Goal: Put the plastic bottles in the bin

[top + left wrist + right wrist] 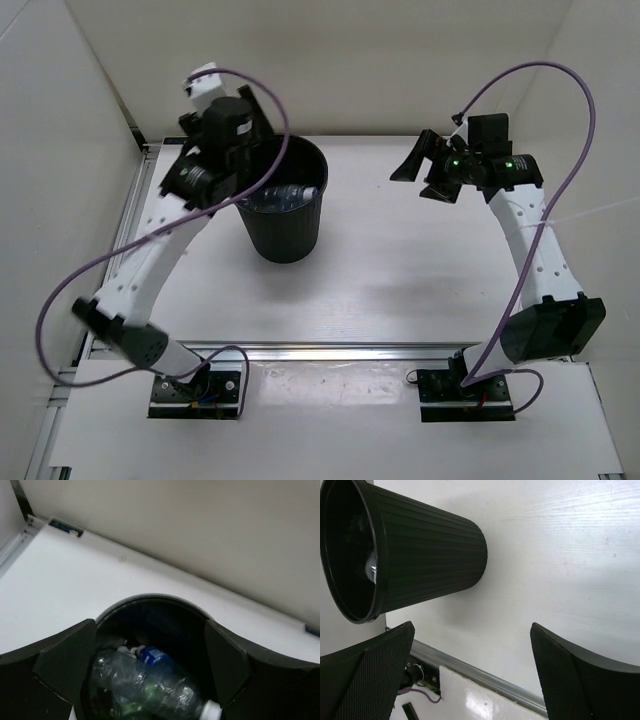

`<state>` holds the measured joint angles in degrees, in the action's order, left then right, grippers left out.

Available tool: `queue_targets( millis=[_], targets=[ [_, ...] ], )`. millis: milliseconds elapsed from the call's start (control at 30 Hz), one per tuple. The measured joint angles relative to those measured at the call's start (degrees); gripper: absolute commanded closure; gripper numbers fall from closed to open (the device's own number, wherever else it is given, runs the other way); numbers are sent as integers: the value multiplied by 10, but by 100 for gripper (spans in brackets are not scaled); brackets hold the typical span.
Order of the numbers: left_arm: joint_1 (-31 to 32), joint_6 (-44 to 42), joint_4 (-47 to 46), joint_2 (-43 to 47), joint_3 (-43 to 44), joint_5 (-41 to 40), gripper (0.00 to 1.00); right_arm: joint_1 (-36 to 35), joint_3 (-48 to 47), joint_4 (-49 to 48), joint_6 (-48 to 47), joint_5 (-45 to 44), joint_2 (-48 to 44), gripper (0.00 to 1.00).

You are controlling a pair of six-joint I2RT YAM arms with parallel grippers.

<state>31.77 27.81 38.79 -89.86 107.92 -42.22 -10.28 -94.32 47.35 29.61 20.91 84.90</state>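
The black bin (283, 225) stands upright on the table left of centre. Plastic bottles lie inside it: a plain clear bottle (165, 690) with a white cap, a blue-labelled one (152, 656) under it, and something green (131, 709) at the bottom. In the top view a clear bottle (288, 196) shows in the bin's mouth. My left gripper (150, 667) is open and empty, held just above the bin's opening (215, 165). My right gripper (425, 170) is open and empty, raised at the back right. It sees the bin (420, 560) from the side.
White walls close in the table at the back and both sides. An aluminium rail (340, 350) runs along the table's near edge. Purple cables (560, 150) loop from both arms.
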Motion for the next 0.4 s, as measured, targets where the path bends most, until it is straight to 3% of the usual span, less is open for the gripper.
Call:
queue_targets(
  millis=[67, 167, 300, 400],
  targets=[
    [-2, 5, -16, 70, -53, -6, 0, 13, 23, 1, 3, 6, -13, 0],
    [-5, 43, -37, 216, -202, -26, 0, 31, 64, 3, 6, 18, -33, 0],
    [-17, 134, -23, 414, -440, -68, 0, 59, 125, 12, 10, 22, -71, 0],
    [-28, 206, 29, 499, -563, -90, 0, 68, 144, 23, 9, 9, -96, 0]
  ],
)
